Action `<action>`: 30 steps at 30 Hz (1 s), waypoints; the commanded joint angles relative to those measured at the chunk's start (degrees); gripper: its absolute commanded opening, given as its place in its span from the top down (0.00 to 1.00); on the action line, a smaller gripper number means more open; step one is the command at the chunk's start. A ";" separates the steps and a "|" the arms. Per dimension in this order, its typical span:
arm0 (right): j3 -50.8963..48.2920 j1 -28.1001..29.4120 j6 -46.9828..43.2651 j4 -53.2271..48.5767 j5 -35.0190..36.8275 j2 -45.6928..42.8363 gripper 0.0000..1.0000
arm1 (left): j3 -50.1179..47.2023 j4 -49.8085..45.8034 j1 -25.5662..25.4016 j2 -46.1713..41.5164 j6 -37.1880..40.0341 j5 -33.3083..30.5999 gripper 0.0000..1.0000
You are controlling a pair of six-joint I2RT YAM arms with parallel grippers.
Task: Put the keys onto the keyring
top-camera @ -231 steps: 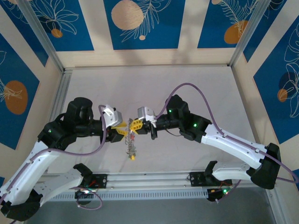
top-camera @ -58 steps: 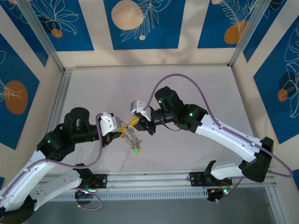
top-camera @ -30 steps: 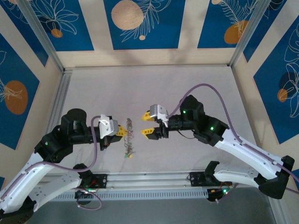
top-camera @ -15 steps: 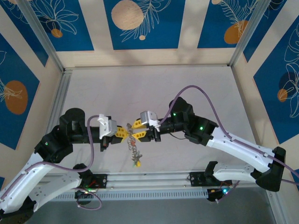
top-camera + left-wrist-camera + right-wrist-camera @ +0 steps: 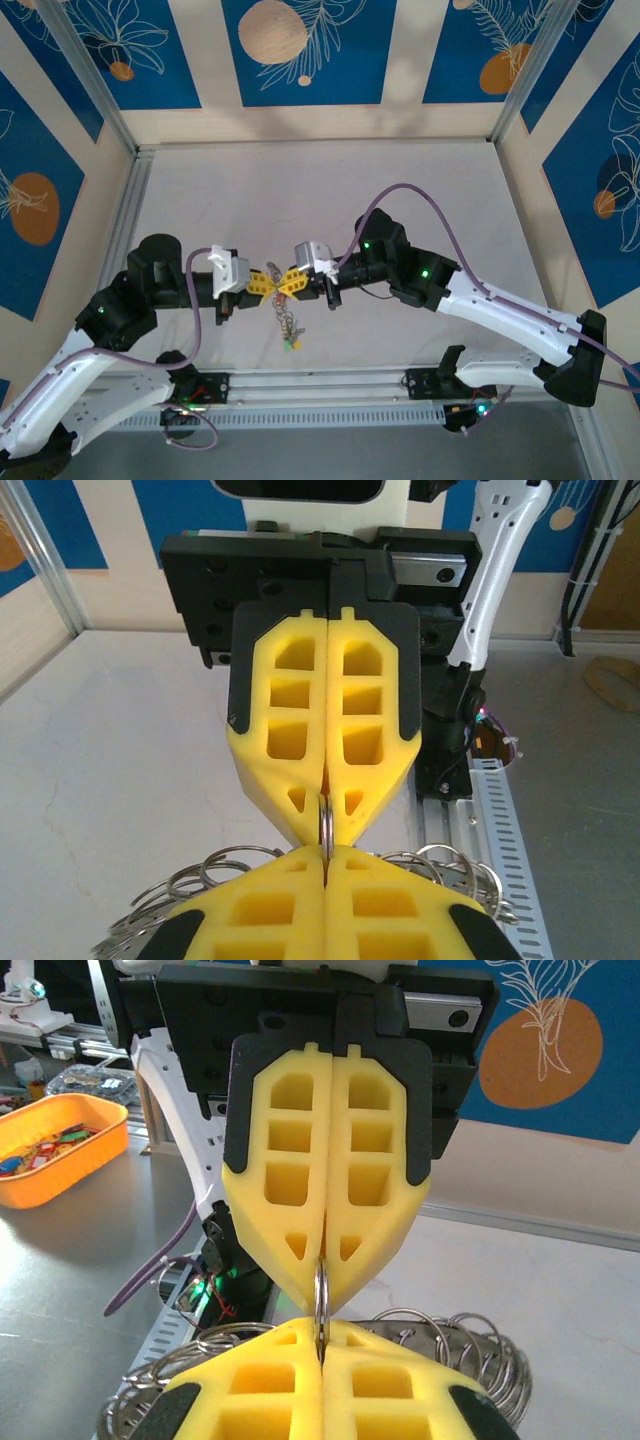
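Bright, even, diffuse light; soft faint shadows; crisp wrist foregrounds, slightly soft backgrounds.

Left tool (image 5: 266,284), right tool (image 5: 289,283) closed, tip-to-tip

There were two tools, the left tool (image 5: 262,285) and the right tool (image 5: 291,283), with four yellow fingers (image 5: 285,715) between them. One keyring (image 5: 287,320), its tangled grey loops too many to count, carried one green key (image 5: 291,345) that could be made out. There was one orange tray (image 5: 60,1145).

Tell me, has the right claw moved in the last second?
Yes. The right claw has moved left, toward the left rail, and is now shut on the ring, tip to tip with the left claw.
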 commanded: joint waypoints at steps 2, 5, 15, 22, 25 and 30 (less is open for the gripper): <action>2.81 0.52 -3.21 -3.64 6.61 -0.75 1.00 | 3.29 -1.66 -0.43 0.38 1.80 -3.62 0.90; 5.49 1.01 -5.21 -8.56 13.23 0.31 1.00 | 6.53 -7.24 -0.52 1.86 4.27 -7.20 0.65; 12.04 4.79 -9.98 -15.95 21.41 4.72 1.00 | 10.78 -12.87 -1.10 5.66 7.88 -10.16 0.60; 13.82 5.55 -10.66 -16.68 20.04 5.69 1.00 | 11.25 -13.91 -1.67 8.32 9.58 -10.59 0.62; 14.39 5.68 -11.11 -16.85 19.52 5.89 1.00 | 10.91 -14.09 -1.80 9.11 10.08 -11.18 0.64; 14.68 5.98 -11.46 -16.99 18.79 6.51 1.00 | 10.16 -13.61 -1.75 9.58 10.33 -11.21 0.76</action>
